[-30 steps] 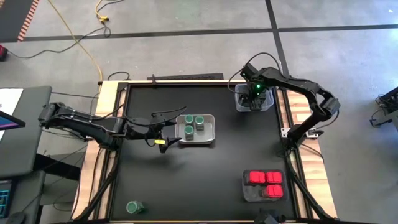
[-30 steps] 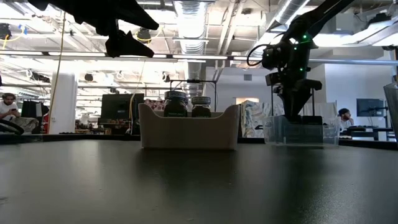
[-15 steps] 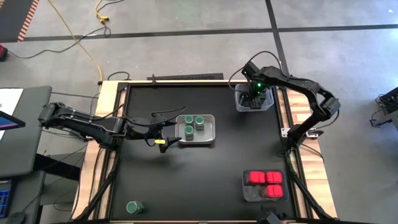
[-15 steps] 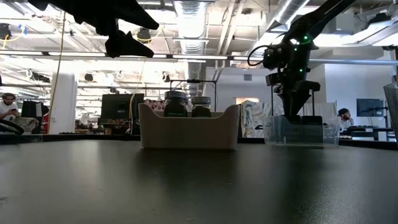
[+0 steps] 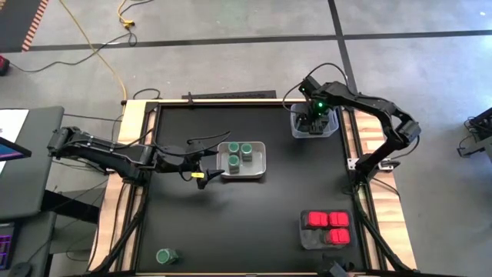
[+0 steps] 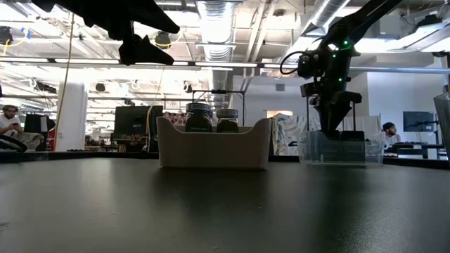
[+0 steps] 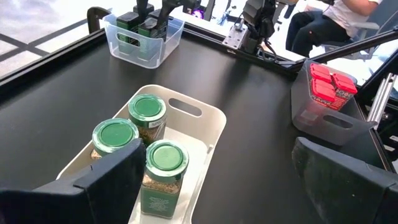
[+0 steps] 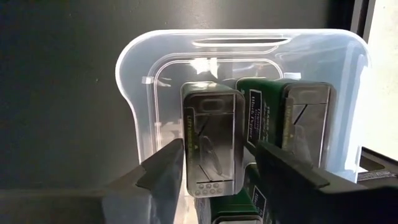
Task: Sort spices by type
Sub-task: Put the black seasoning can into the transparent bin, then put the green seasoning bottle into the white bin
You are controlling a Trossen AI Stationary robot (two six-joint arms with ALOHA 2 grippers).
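Right tool (image 8: 217,163) is down in the clear tub (image 5: 314,127) at the desk's (image 5: 246,231) far right corner. Its fingers straddle a dark tin (image 8: 212,134); contact cannot be told, so neither can grip. Second tin (image 8: 292,118) sits just beside it, a third below.

Left tool (image 5: 201,175) hangs open above the desk, beside the white tray (image 5: 257,158).

Count: white tray holds three green-lidded jars (image 7: 149,115). Grey tray (image 5: 307,235) at near right holds red boxes (image 5: 327,227), at least three. One jar (image 5: 166,255) stands alone at near left.
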